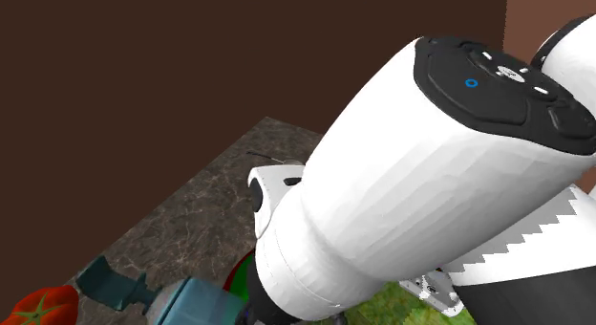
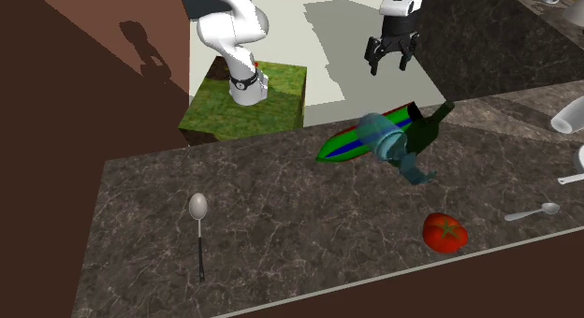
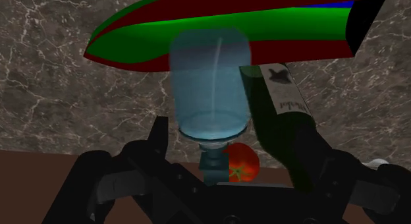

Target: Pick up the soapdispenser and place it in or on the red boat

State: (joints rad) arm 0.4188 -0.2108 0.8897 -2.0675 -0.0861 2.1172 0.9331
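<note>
The gripper [image 2: 390, 64] hangs well above the tabletop [image 2: 281, 223] with its fingers spread wide, holding nothing and touching nothing. Below it the soap dispenser [image 2: 382, 137], translucent blue, lies on its side across the red, green and blue boat [image 2: 339, 146], its pump end [image 2: 416, 171] pointing away towards the tomato [image 2: 445, 232]. Whether its body rests in the hull or only leans on the edge, I cannot tell.

A dark green bottle [image 2: 430, 127] lies just beside it, partly behind the dispenser. Its white label [image 3: 284, 91] carries a small dark figure and lines of writing too fine to read. From the shoulder view, the white arm [image 1: 411, 189] covers most of the boat and cuts off part of the dispenser.
</note>
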